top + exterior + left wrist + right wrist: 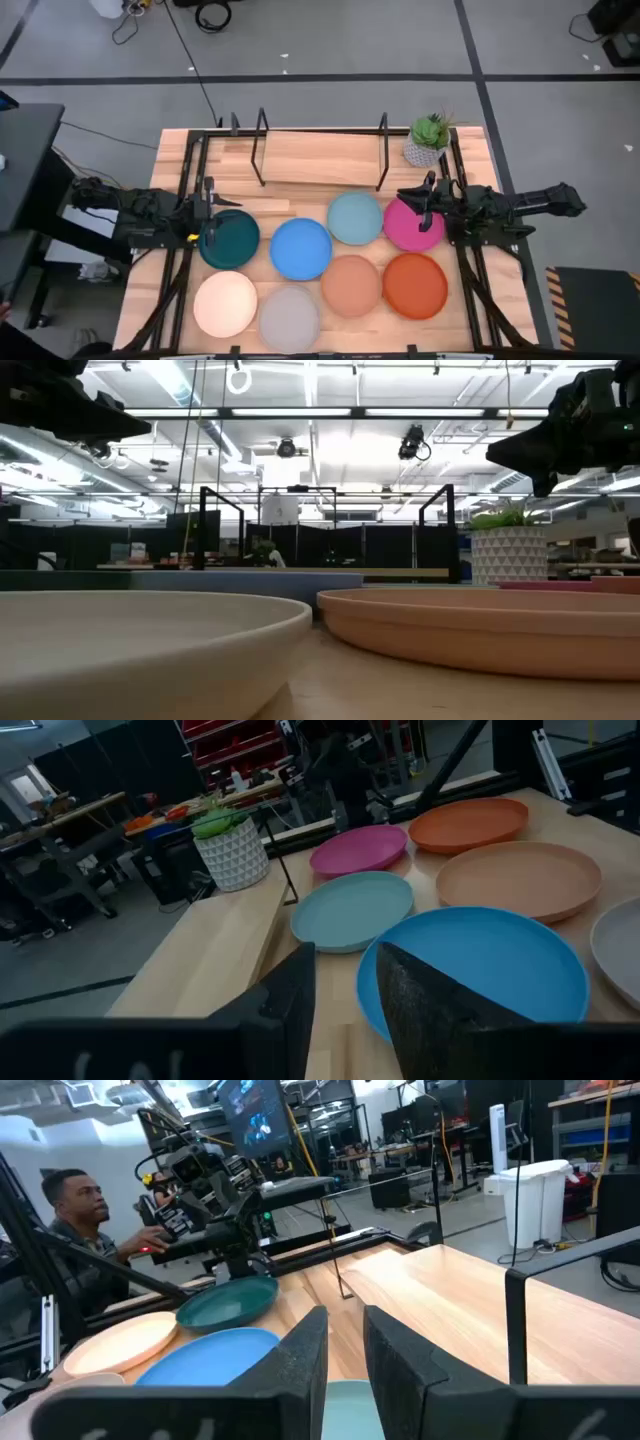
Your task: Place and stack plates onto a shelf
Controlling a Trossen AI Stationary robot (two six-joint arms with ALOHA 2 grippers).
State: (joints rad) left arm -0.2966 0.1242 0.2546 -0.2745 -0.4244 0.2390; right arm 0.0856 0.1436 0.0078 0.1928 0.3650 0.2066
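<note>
The left gripper (210, 205), jaws narrowly parted and empty, hovers over the far rim of the round dark teal plate (229, 240), while the right gripper (428, 200), likewise slightly parted, hovers above the round magenta plate (414, 224), each just before the black metal shelf with its pale wooden base (320, 158).

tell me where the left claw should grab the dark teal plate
Probably by the raised rim. The dark teal plate lies flat on the table, so only its edge offers a pinch. The left claw hovers by its shelf-side edge, so come down there, one finger inside the rim.
</note>
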